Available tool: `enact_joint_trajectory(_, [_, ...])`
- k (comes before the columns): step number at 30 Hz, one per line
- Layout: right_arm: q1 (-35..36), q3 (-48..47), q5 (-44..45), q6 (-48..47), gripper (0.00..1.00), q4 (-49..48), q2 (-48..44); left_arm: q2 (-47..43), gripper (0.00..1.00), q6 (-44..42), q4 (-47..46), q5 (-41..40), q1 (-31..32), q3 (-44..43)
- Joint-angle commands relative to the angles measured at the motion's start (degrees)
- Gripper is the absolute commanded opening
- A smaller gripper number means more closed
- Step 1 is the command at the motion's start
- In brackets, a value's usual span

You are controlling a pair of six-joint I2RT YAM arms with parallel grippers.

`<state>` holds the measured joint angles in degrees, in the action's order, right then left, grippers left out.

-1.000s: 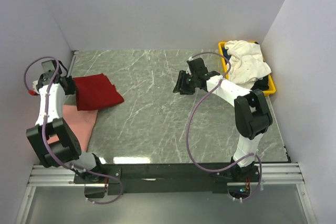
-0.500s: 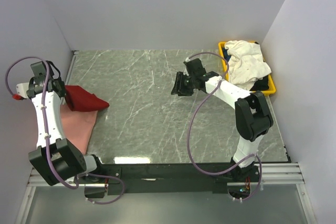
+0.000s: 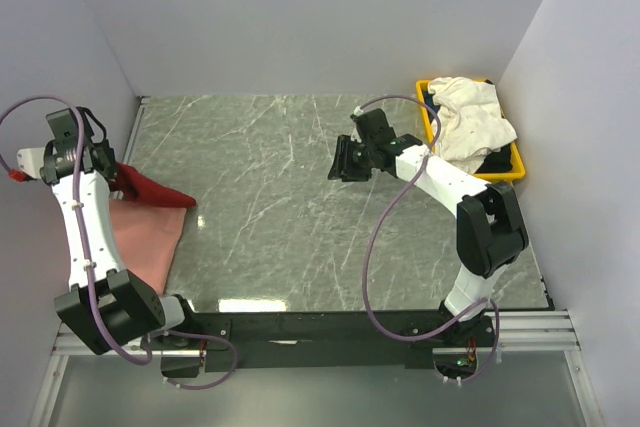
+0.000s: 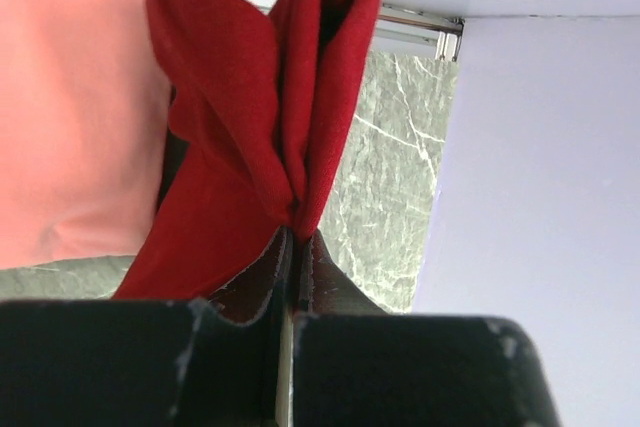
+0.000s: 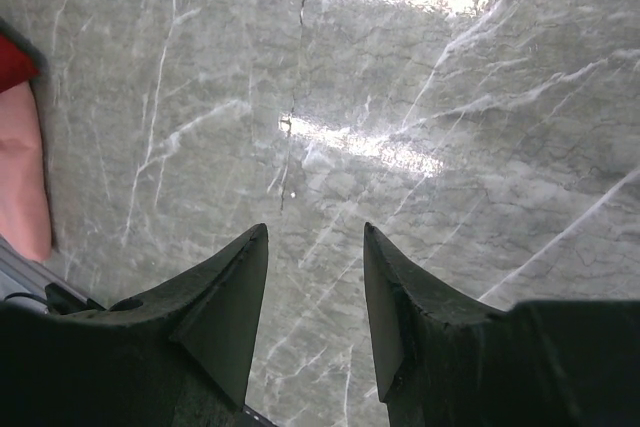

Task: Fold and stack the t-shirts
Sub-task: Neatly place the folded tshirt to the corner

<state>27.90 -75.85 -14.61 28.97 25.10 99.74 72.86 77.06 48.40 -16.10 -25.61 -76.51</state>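
the left gripper (image 4: 291, 247) was clamped tight on a bunched fold of the dark red t-shirt (image 4: 255, 117), held up at the table's far left; the wrist view showed the pinch itself, which the top view left unclear. the cloth's lower end trailed onto the salmon-pink t-shirt (image 3: 140, 237), lying flat at the left edge of the marble table (image 3: 280, 207). the right gripper (image 5: 315, 242) hovered over bare marble mid-table, jaws apart, holding nothing. only the top view showed the white t-shirt (image 3: 468, 117) heaped in the yellow bin (image 3: 428, 119) at the far right
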Motion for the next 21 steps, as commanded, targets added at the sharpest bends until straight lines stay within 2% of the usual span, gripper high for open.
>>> enact_joint_trajectory(1, [0.4,-2.4,1.0,-1.0,0.50,0.6,-2.8,-2.8,0.01,-1.9,-0.5,-1.0,-0.6,-3.4])
enact_joint_trajectory(14, [0.7,-1.1,0.5,-0.7,0.50,-0.1,-3.7,-6.6,0.01,-5.8,-0.1,0.5,-2.8,-0.1])
enact_joint_trajectory(21, [1.2,1.3,0.6,-0.4,0.50,-0.8,-4.8,-9.0,0.01,-6.9,0.1,1.2,-3.4,4.4])
